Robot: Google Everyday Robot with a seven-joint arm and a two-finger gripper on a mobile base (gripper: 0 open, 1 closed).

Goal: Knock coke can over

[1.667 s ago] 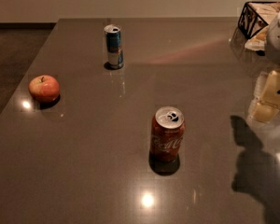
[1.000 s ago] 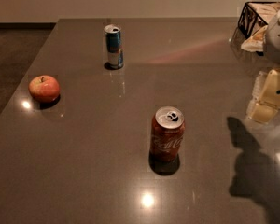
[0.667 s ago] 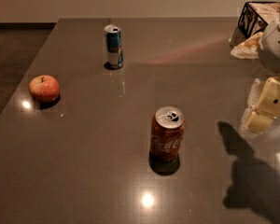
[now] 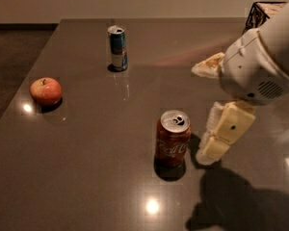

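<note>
Camera view is showing the dark table (image 4: 86, 177) filling most of the scene. The white arm (image 4: 260, 66) is reaching in from the right, and its gripper (image 4: 207, 155) is hanging low over the tabletop, just beside the coke can (image 4: 172, 138) on the can's right. It is carrying nothing, and it is spread wide open. The coke can is standing upright near the table's middle front. A blue can (image 4: 118, 48) is standing far back and an apple (image 4: 45, 91) is lying at the left. Compared with a moment earlier, the gripper has moved in from the right edge, while the coke can is staying put.
</note>
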